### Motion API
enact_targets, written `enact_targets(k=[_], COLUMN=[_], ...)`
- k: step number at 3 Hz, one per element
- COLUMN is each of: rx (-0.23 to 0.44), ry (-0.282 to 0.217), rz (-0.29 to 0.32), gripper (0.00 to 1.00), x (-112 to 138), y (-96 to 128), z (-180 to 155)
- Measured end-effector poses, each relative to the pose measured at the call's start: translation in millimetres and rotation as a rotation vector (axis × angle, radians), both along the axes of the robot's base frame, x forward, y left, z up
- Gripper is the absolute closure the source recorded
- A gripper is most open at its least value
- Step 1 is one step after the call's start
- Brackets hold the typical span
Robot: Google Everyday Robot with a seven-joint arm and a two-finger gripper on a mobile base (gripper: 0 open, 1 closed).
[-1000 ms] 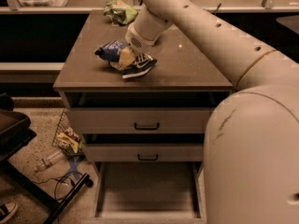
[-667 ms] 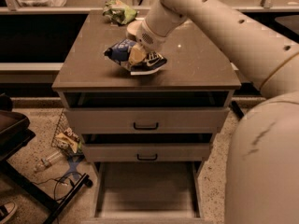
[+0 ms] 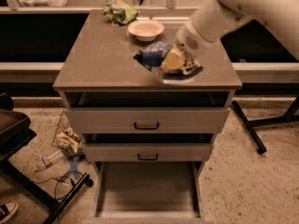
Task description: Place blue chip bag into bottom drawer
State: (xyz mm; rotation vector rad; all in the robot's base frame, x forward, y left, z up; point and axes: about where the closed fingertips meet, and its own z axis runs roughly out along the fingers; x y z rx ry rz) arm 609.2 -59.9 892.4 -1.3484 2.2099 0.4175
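The camera view shows the task at its middle stage. The gripper [image 3: 180, 65] hangs just over the front right part of the cabinet top [image 3: 100, 62], and its jaws look closed on the middle of the blue chip bag [image 3: 150, 54], which sticks out on both sides of them, apparently lifted slightly off the surface. So the pick-up seems done. What remains, by my judgement, is the carry forward past the cabinet's front edge, the descent, and the release. The bottom drawer [image 3: 147, 190] sits far below the jaws and nearer the camera. It is pulled out, a wide shallow grey-beige tray with a flat bare floor and low sides, so no opening step is left. The bag is dark-blue crinkled foil, glossy, with pale print. It will likely crumple and rustle rather than hold its shape. The cabinet top is a smooth, matt brown slab with a faint sheen under the jaws. Beyond the jaws and to their left stands a pale round bowl [image 3: 145, 29], and farther back in the same direction lies a rumpled green snack bag [image 3: 120, 10]. Directly beneath the jaws, between them and the open tray, are the two upper drawers, each with a black handle [image 3: 146, 125]. The arm [image 3: 243, 6] is a smooth, cream-coloured, rounded shell.
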Motion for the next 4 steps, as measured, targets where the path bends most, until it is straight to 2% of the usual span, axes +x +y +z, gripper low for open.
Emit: enact_targets(k=[1,2,3,4], rx=[-0.026,-0.058,-0.058,-0.062], ry=[0.021,0.106,0.192,0.242], rz=[-0.032,-0.090,-0.157,-0.189], gripper=[1.00,1.00,1.00,1.00], x=[-46.4,-106.3,-150.2,-173.4], y=[-69.0,-145.4,-185.8,-204.9], z=[-23.2,-89.6,-150.4,-199.8])
